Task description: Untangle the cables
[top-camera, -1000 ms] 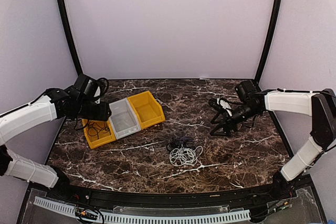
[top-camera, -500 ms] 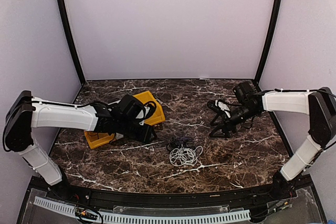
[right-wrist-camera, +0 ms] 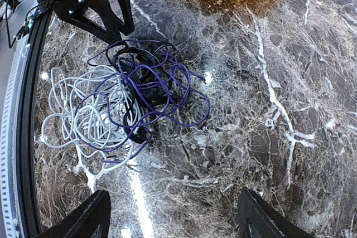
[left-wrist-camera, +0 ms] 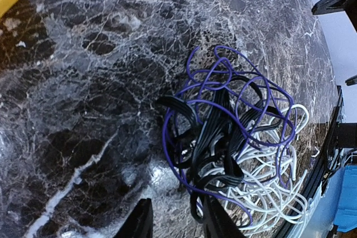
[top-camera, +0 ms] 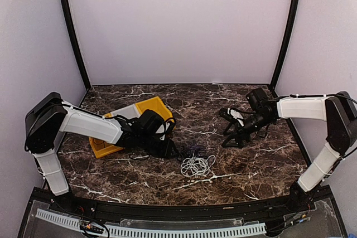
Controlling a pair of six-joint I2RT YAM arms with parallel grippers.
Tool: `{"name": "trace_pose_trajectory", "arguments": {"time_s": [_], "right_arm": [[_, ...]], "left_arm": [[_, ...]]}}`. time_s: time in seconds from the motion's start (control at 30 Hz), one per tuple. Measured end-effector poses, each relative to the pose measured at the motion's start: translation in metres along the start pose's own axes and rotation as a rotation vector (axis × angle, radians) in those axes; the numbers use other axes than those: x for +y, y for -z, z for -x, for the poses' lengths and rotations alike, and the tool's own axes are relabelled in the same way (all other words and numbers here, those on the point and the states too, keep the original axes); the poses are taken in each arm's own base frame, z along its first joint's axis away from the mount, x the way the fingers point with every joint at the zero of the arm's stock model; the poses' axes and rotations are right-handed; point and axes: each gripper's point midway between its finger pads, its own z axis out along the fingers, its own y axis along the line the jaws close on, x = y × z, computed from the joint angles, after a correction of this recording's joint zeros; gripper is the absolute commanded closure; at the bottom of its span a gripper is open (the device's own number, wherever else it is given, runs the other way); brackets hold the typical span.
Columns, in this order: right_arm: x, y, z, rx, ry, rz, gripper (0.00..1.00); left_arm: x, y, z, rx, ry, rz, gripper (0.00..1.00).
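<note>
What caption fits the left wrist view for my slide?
Left hand, open, at the edge of a tangle of purple, black and white cables on the marble table.

Cables purple, black, white; table dark white-veined marble.

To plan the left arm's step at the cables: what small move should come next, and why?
Probably ease the left fingers forward slightly and close on the black cable, the nearest one. The fingers stand apart just short of it, while the purple cable and white cable lie farther off, woven together.
</note>
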Motion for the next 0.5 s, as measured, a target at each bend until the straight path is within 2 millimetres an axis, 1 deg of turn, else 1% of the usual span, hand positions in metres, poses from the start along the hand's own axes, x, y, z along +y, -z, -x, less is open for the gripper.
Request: {"name": "trace_pose_trajectory", "arguments": {"time_s": [0.1,0.17,0.43,0.5], "right_arm": [[0.000,-0.001,-0.001,0.003,-0.001,-0.001,0.20],[0.000,-0.001,-0.001,0.003,-0.001,-0.001,0.20],[0.000,-0.004,-0.003,0.011,-0.005,0.007,0.19],[0.000,-0.004,-0.003,0.012,-0.005,0.007,0.19]], "left_arm": [[0.003,-0.008,-0.006,0.030,0.016,-0.002,0.73],[0.003,-0.009,-0.008,0.039,0.020,-0.008,0.74],[-0.015,-0.010,-0.005,0.042,0.027,-0.100,0.73],[-0.018,-0.011,-0.005,0.044,0.031,-0.116,0.76]]}}
